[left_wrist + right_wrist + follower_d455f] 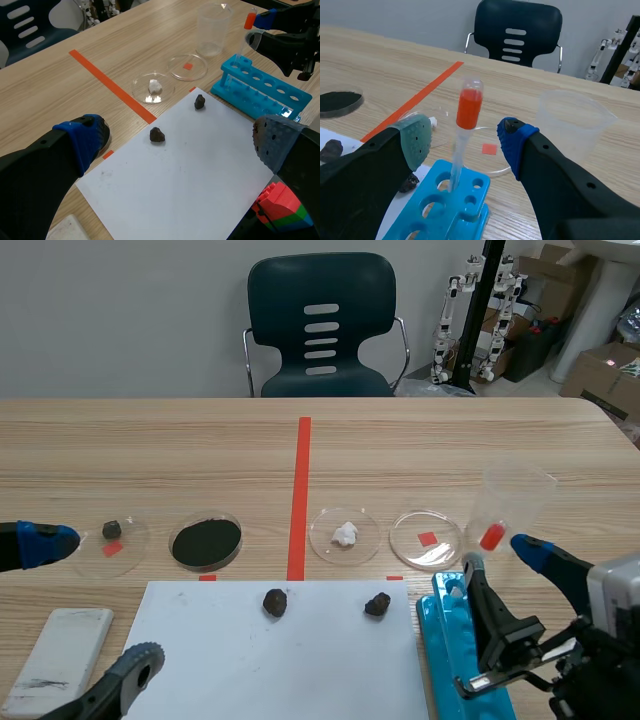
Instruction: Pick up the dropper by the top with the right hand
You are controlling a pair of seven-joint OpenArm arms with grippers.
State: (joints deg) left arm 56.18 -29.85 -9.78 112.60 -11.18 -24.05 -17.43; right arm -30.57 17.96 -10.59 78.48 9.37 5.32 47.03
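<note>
- At the table's right side, the dropper (468, 110) stands nearly upright in an end hole of a blue test-tube rack (445, 210), its orange-red bulb on top.
- The right gripper (465, 142) is spread wide, 1 finger on each side of the bulb: the grey-green pad (415, 140) on 1 side, the blue pad (516, 140) on the other. Neither touches the dropper.
- Just beyond the rack stands a clear plastic beaker (515, 500), upright.
- The left gripper (177, 145) hangs over the table's left side, its 2 fingers also far apart and holding nothing.
- A white sheet of paper (280, 660) lies beside the rack, with 2 dark rocks on it, 1 nearer the red tape line (275, 602) and 1 nearer the rack (377, 604).
- Past the paper, 4 petri dishes sit in a row: 1 with a small dark lump (120, 535), 1 full of black powder (206, 542), 1 with a white lump (345, 534), and 1 with nothing in it over a red tape square (427, 538).
- A flat white block (60, 655) lies left of the paper.
- The left wrist view shows a red, green and blue toy brick (281, 206) under 1 finger.
- A dark chair (320, 325) stands behind the table.
</note>
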